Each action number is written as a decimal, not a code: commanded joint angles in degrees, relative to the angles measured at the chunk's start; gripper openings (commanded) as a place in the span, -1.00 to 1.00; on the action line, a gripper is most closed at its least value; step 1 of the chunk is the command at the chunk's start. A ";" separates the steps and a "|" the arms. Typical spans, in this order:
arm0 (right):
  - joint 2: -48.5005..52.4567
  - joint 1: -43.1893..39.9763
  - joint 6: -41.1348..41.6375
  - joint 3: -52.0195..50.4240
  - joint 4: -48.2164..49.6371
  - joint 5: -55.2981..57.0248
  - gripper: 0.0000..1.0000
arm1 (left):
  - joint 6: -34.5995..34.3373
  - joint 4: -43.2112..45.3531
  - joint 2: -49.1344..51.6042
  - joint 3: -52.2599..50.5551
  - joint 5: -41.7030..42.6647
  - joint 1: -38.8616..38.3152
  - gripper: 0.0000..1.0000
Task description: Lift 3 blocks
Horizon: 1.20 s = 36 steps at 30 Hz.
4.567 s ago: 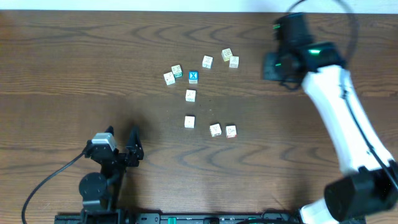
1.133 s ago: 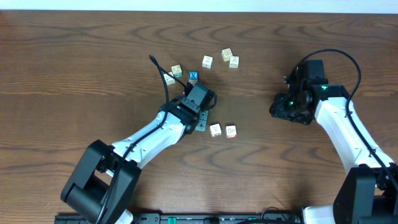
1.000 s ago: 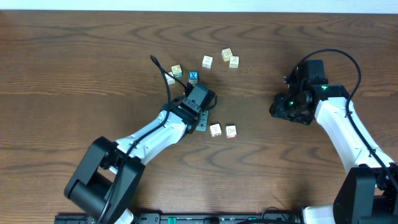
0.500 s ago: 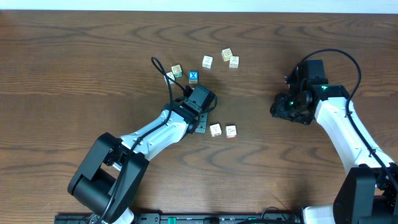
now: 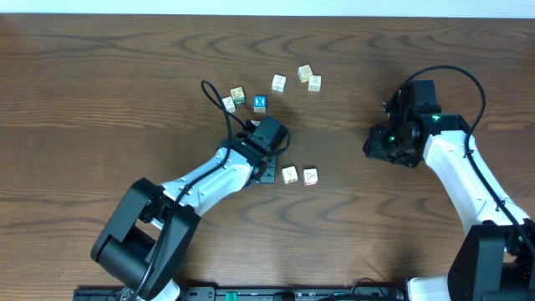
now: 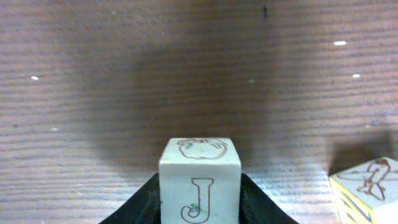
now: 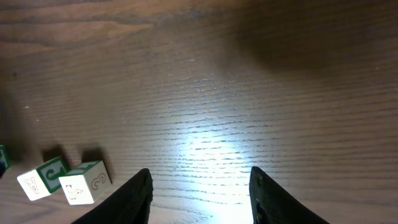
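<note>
My left gripper is at mid-table, shut on one cream block that carries a letter J and a small fruit drawing. Black fingers press against both of its sides. In the overhead view the wrist hides this block. Two more cream blocks lie just to the right of the gripper, and the corner of one of them shows in the left wrist view. My right gripper hovers open over bare wood at the right, with nothing between its fingers.
Several other cubes lie behind the left gripper, among them a blue-faced X cube, a pair at the left and three further right. Two green-and-white cubes show left of the right gripper.
The left gripper's jaws have closed onto the J block and its wrist has moved well to the right and down. The right arm has shifted and come down too.
</note>
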 commanded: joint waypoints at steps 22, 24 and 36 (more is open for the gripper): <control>-0.04 -0.26 -0.74 -0.46 0.17 0.35 -0.04 | -6.23 -0.39 -3.63 1.16 -0.37 -6.34 -0.28; -0.04 -0.26 -0.74 -0.66 0.22 0.35 -0.03 | -6.23 -0.42 -3.63 1.16 -0.37 -6.34 -0.27; -0.02 -0.26 -0.74 -0.70 0.20 0.57 -0.03 | -6.21 1.40 -3.63 1.16 -1.46 -6.32 -0.19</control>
